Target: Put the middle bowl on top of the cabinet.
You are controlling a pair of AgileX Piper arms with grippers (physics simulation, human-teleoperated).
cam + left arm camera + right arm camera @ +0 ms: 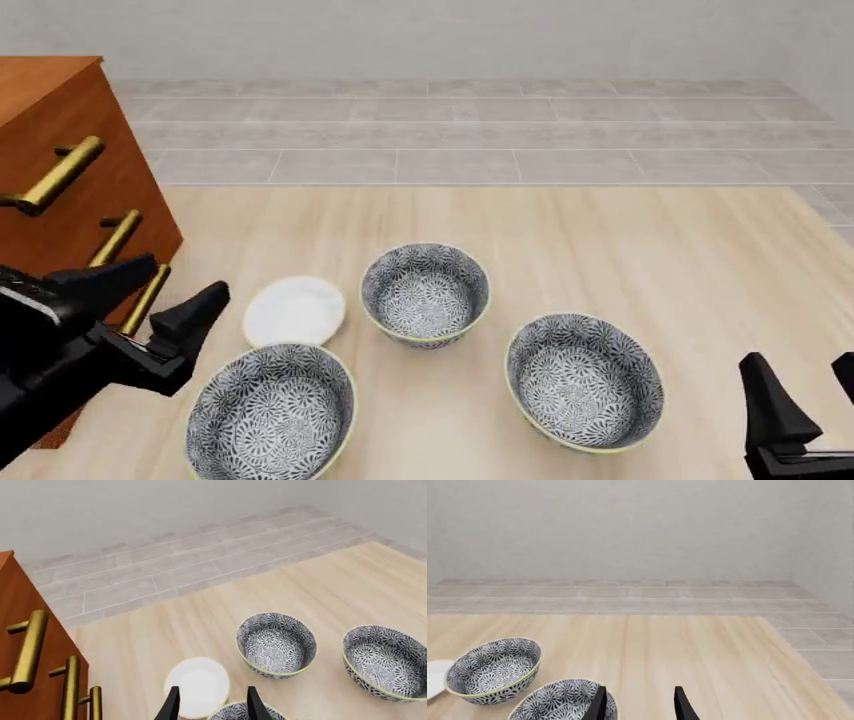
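The left bowl (271, 415), wide with a grey-and-white floral pattern and a pale yellow rim, sits on the table at the near left; only its far rim (238, 711) shows in the left wrist view. My left gripper (158, 298) hovers open just left of and above it, beside the cabinet's front. Nothing sits between its fingers (172, 706). The reddish-brown cabinet (60, 170) with brass bar handles (27, 650) stands at the far left. My right gripper (807, 405) is open and empty, low at the near right.
The middle bowl, a narrower, deeper floral one (424, 293), stands mid-table to the right of a small white plate (294, 310). Another wide floral bowl (585, 382) sits at the near right, close to the right gripper. Grey tiled floor lies beyond the table's far edge.
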